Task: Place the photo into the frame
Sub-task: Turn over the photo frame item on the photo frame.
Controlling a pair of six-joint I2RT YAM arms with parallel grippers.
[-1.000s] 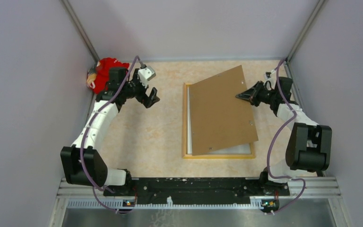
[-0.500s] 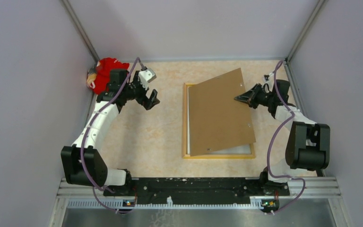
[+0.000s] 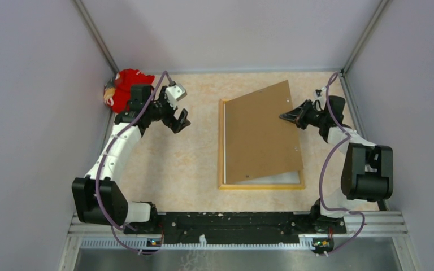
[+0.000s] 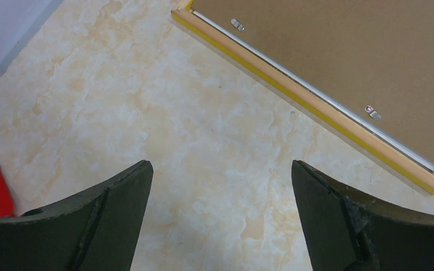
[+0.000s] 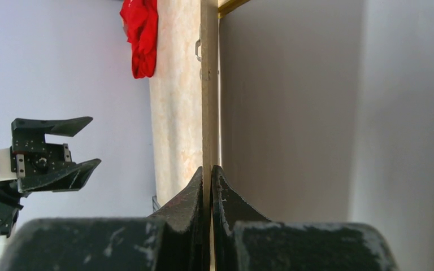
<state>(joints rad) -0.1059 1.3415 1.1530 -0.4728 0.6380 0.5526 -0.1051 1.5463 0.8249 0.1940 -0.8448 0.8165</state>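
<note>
The frame lies face down in the middle of the table, with its wooden back up and a yellow edge showing. Inside it, a white strip of the photo shows along the near rail; the rest is hidden under the brown backing board. The board is slanted over the frame, with its right side raised. My right gripper is shut on the board's right edge. Left of the frame, my left gripper hangs open over bare table, holding nothing.
A red cloth bundle sits in the far left corner against the wall. Grey walls close in the table on the left, back and right. Small metal clips are fixed along the backing board's edge.
The right gripper has moved the backing board only very slightly left over the frame. The left gripper has barely shifted and stays open.
</note>
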